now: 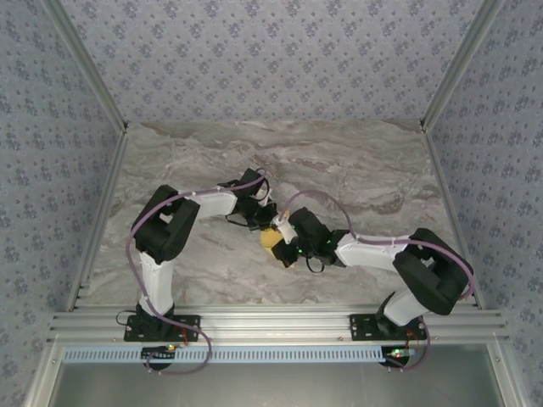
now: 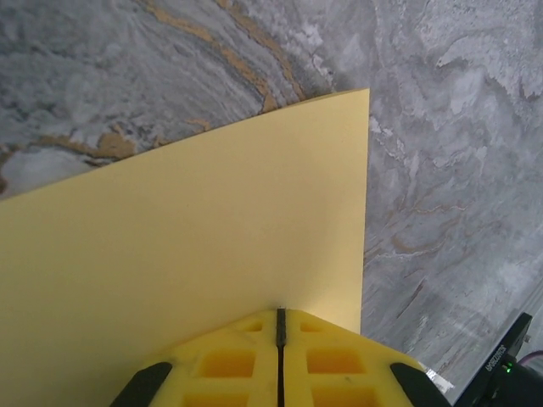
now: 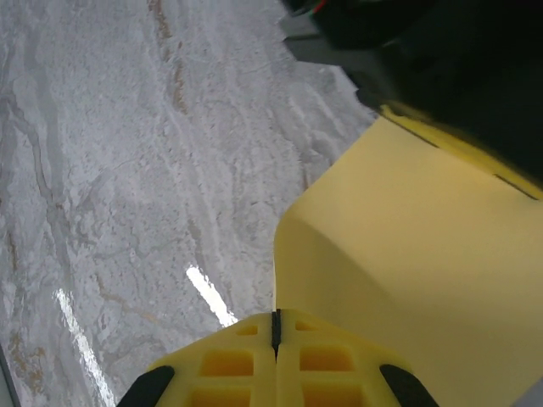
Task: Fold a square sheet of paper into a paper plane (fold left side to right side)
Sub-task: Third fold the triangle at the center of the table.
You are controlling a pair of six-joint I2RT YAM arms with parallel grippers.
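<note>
The square sheet of paper (image 1: 271, 241) is plain yellow-orange and lies on the marble table at the middle, lifted only at my right gripper. In the left wrist view the paper (image 2: 212, 220) spreads flat ahead of my left gripper (image 2: 280, 312), whose yellow jaws are shut on its near edge close to a corner. In the right wrist view the paper (image 3: 424, 237) bends in a soft curve, and my right gripper (image 3: 275, 314) is shut on its edge. From above, the left gripper (image 1: 257, 219) and right gripper (image 1: 282, 231) nearly touch, hiding most of the sheet.
The grey marble table (image 1: 356, 170) lies open around both arms, walled by patterned panels and aluminium rails (image 1: 271, 322) at the near edge. The left arm's dark wrist (image 3: 441, 51) hangs just beyond the paper in the right wrist view.
</note>
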